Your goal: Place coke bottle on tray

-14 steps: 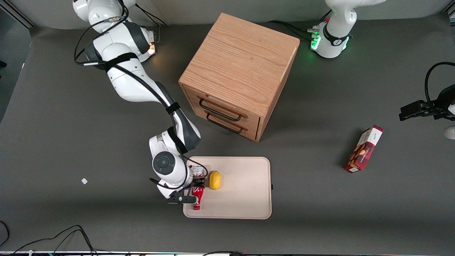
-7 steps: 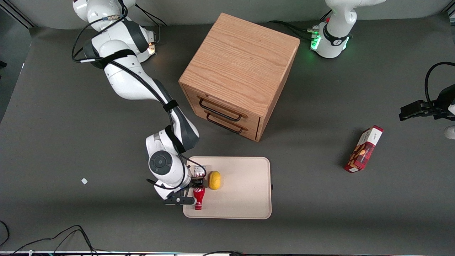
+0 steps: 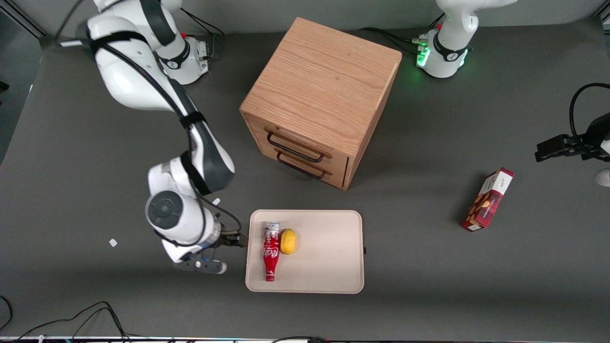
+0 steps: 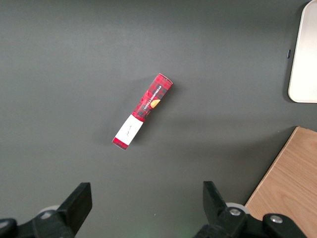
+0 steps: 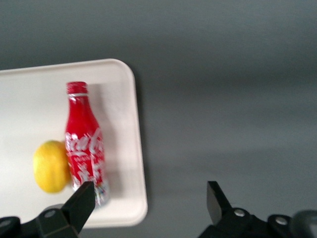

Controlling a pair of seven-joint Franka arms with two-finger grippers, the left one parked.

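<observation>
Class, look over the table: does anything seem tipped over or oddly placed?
The coke bottle lies on its side on the tray, touching a lemon. The open gripper hangs beside the tray.

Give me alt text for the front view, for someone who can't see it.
A glossy red coke bottle lies on its side on a cream rectangular tray, touching a yellow lemon. The right arm's open gripper hovers beside the tray, empty.

Robot lab: Franka arm (image 3: 157,95), dark mat (image 3: 71,166), cables (image 3: 95,314).
</observation>
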